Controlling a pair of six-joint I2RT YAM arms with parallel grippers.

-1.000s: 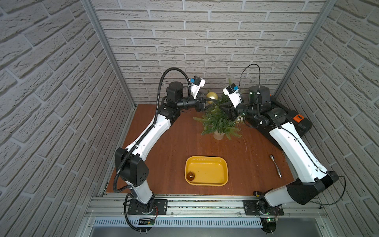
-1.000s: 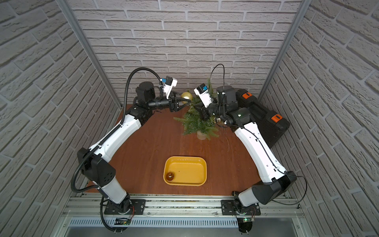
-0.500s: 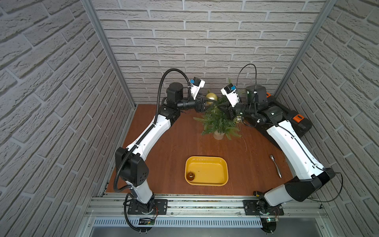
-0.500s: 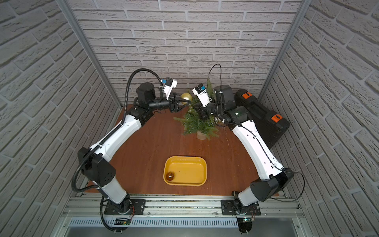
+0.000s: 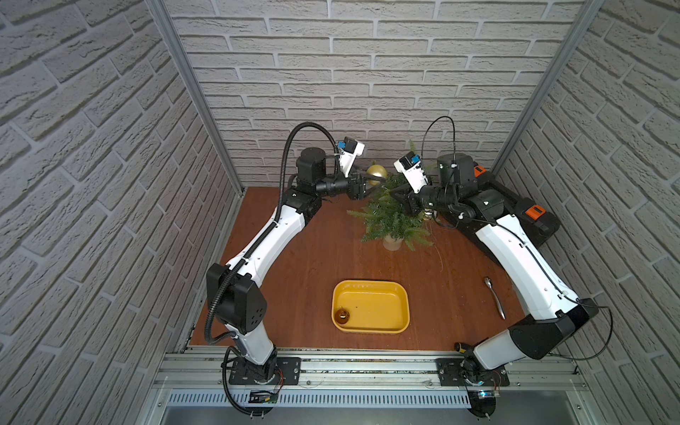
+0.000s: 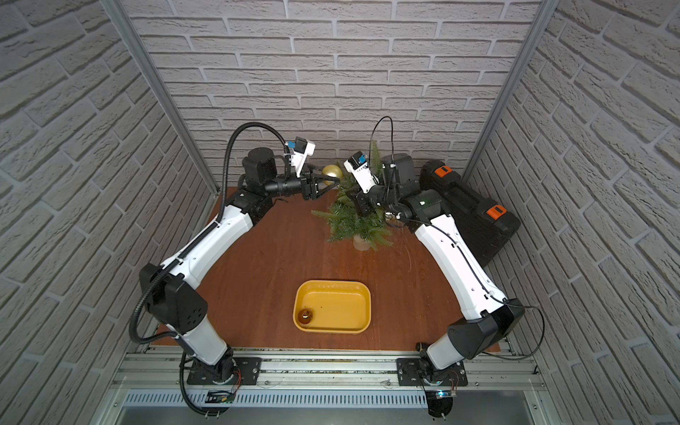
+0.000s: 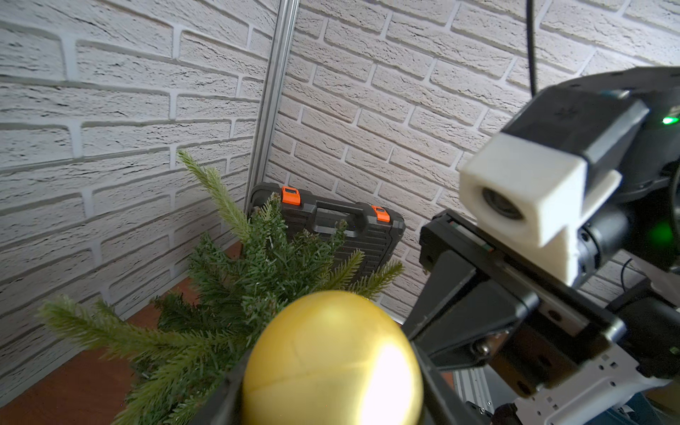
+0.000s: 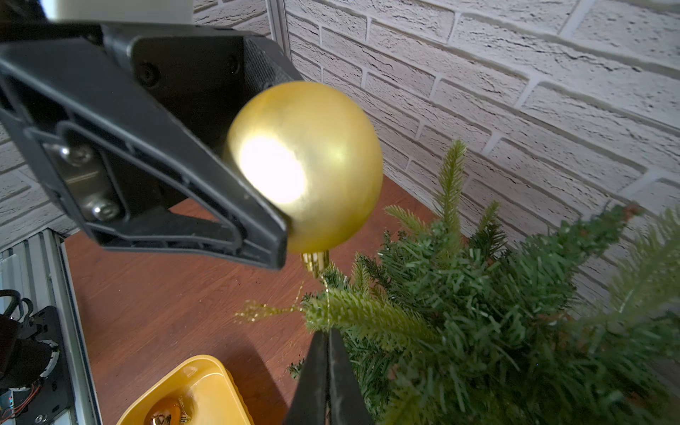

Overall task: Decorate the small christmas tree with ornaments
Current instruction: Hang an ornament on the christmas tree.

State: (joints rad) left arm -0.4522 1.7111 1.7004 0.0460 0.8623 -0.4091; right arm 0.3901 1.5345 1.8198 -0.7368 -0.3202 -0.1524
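Note:
The small christmas tree (image 5: 393,217) (image 6: 353,220) stands in its cream pot (image 5: 392,243) at the back of the table. My left gripper (image 5: 381,181) (image 6: 333,180) (image 7: 331,390) is shut on the matte gold ball (image 5: 376,172) (image 7: 331,360) (image 8: 316,162), held cap-down just above the tree's upper left fronds (image 8: 368,316). A thin gold thread runs from the cap over a frond to my right gripper (image 5: 392,192) (image 8: 328,333), whose jaws are pressed together on it. An amber ball (image 5: 342,315) (image 8: 165,414) lies in the yellow tray (image 5: 371,283). A pale shiny ball (image 5: 427,214) shows at the tree's right side.
A metal spoon (image 5: 495,301) lies on the table at the right, beside my right arm. A black tool case (image 5: 515,206) (image 7: 331,224) with orange latches fills the back right corner. Brick walls close in at the back and on both sides of the table.
My right arm has edged slightly left toward the tree's upper fronds. The left arm and the gold ball have hardly moved.

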